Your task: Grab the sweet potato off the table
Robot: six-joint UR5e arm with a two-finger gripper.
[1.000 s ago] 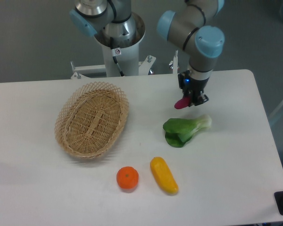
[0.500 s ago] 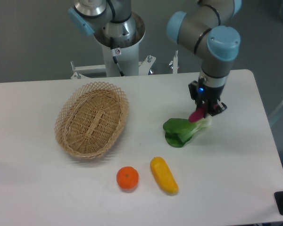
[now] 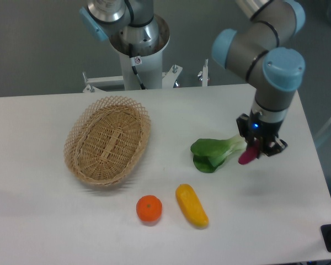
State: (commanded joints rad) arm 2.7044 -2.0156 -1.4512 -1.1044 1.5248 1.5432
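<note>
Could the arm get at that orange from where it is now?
Probably not right away: the gripper is shut on the sweet potato, so it is occupied. The orange itself sits in the open on the table, nothing covering it.

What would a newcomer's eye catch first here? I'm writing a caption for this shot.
Probably the gripper at right, shut on the reddish-purple sweet potato and holding it above the white table, just right of the leafy green vegetable. Next, the wicker basket at left, then the orange and yellow vegetable near the front.
</note>
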